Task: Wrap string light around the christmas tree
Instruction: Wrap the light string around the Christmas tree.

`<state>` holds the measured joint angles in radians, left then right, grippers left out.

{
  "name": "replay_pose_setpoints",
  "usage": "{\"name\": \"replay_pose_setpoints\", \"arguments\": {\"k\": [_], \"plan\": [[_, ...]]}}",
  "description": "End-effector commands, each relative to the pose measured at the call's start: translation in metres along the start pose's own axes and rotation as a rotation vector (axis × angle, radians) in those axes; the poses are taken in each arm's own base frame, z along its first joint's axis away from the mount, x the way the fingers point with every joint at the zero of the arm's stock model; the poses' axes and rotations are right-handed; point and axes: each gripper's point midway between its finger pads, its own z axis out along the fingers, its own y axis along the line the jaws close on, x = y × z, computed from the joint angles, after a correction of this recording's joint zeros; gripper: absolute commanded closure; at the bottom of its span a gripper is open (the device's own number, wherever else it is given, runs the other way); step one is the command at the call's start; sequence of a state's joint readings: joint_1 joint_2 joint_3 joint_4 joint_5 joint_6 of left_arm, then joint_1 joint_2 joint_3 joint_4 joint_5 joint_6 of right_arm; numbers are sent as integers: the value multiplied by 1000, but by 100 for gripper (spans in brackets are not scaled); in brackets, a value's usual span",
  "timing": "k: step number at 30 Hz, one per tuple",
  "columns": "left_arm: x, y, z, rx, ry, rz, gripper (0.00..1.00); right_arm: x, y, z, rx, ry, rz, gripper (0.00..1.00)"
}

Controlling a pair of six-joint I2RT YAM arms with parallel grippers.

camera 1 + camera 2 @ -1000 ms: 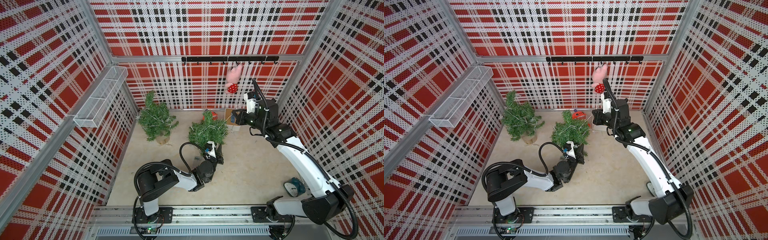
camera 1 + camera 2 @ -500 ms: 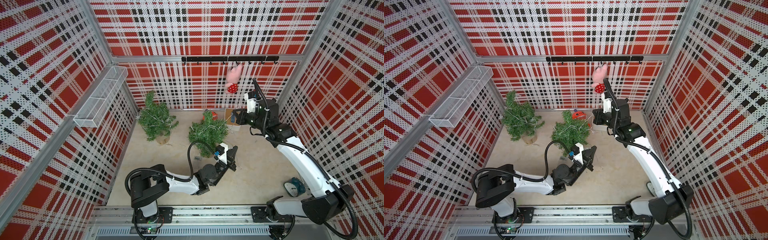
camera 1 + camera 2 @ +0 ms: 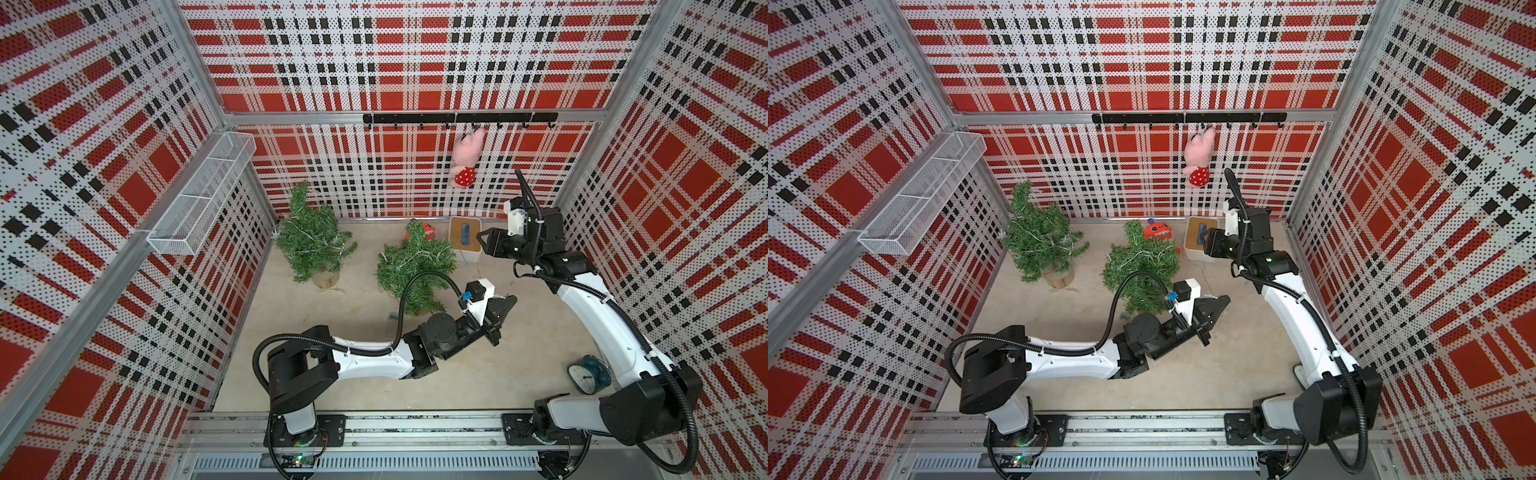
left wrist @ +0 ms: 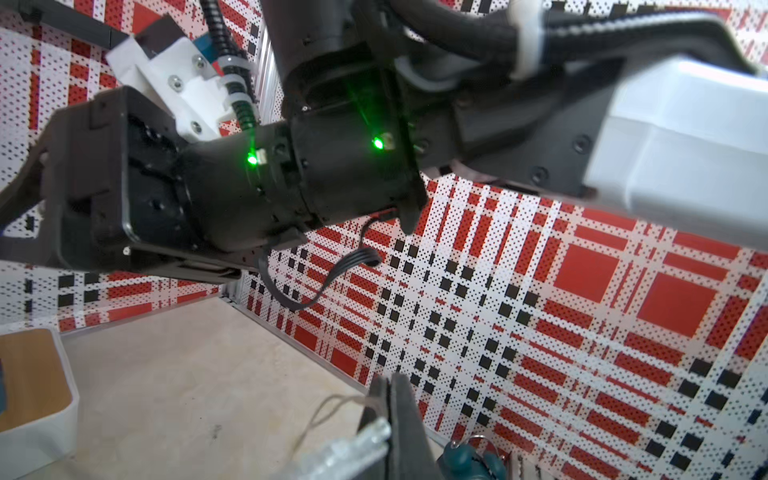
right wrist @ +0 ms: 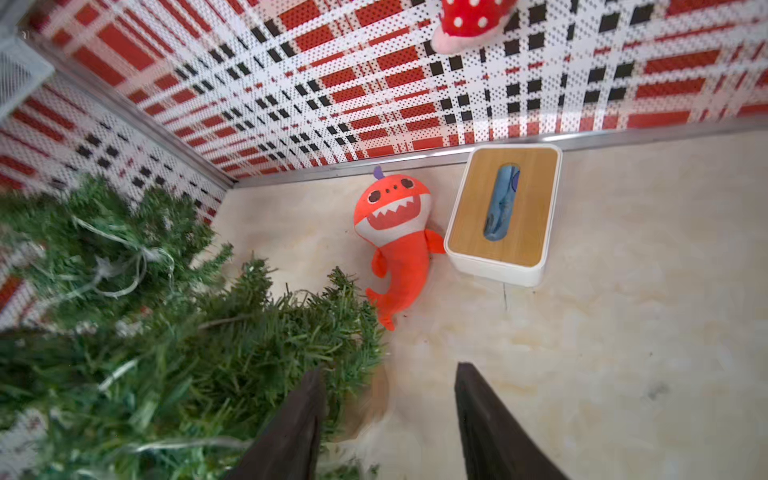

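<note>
The christmas tree (image 3: 415,270) stands mid-floor, small and green, with pale string light (image 3: 401,262) strands lying over its branches. In both top views my left gripper (image 3: 512,299) is high and to the right of the tree. In the left wrist view it (image 4: 388,384) is shut on the string light's thin wire (image 4: 324,411), with a clear plastic piece (image 4: 353,446) beside the finger. My right gripper (image 3: 478,241) hangs high by the tree's back right. In the right wrist view it (image 5: 388,376) is open above the tree (image 5: 208,353); only a blur shows between its fingers.
A second tree (image 3: 311,245) with string light stands at the back left. An orange shark plush (image 5: 395,237) and a wood-lidded tissue box (image 5: 503,216) lie by the back wall. A pink plush (image 3: 465,160) hangs from the hook rail. A teal alarm clock (image 3: 588,374) sits front right.
My left arm has swung right, away from the tree's base, and its gripper has shut. My right gripper has moved a little down and aside and opened.
</note>
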<state>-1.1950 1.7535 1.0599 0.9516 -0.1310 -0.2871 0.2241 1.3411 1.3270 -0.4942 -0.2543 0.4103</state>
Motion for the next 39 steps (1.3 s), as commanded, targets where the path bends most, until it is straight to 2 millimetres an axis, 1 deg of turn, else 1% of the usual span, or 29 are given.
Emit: {"name": "replay_pose_setpoints", "arguments": {"k": [1,3,4,6,9,12,15,18,21,23,24,27,28,29,30,33,36,37,39], "plan": [[11,31,9,-10,54,-144,100,13,7,-18,-95,36,55,33],[10,35,11,-10,54,-154,100,12,8,-29,-199,37,143,25],[10,36,13,-7,53,-160,100,11,7,-35,-212,34,163,23],[11,38,17,-3,53,-168,100,5,6,-46,-179,9,173,23],[13,39,22,2,53,-166,100,0,6,-62,-148,-28,257,25],[12,47,25,-20,31,-191,100,2,6,-82,-119,-66,288,25],[8,63,32,-88,-14,-205,100,14,-18,-95,32,-85,265,26],[4,85,40,-161,-75,-263,100,30,-38,-103,139,-83,243,32],[-7,98,49,-210,-124,-304,100,45,-46,-111,162,-130,248,44],[-15,98,56,-231,-144,-305,100,57,-52,-108,161,-152,258,51],[-17,96,59,-237,-151,-305,100,65,-54,-104,148,-156,264,53],[-23,91,66,-249,-161,-296,100,83,-56,-89,86,-179,251,53],[-24,90,67,-254,-162,-294,100,86,-57,-86,70,-199,244,51],[-25,89,68,-258,-164,-291,100,88,-56,-84,39,-233,220,42],[-25,89,69,-261,-161,-288,100,86,-54,-85,14,-281,197,36],[-26,88,71,-264,-158,-289,100,77,-53,-89,-44,-463,128,27],[-29,83,74,-255,-154,-292,100,65,-45,-91,-112,-593,77,26],[-30,81,75,-251,-154,-291,100,62,-41,-89,-128,-604,66,25],[-30,78,77,-246,-147,-284,100,58,-33,-78,-125,-604,29,24]]}}
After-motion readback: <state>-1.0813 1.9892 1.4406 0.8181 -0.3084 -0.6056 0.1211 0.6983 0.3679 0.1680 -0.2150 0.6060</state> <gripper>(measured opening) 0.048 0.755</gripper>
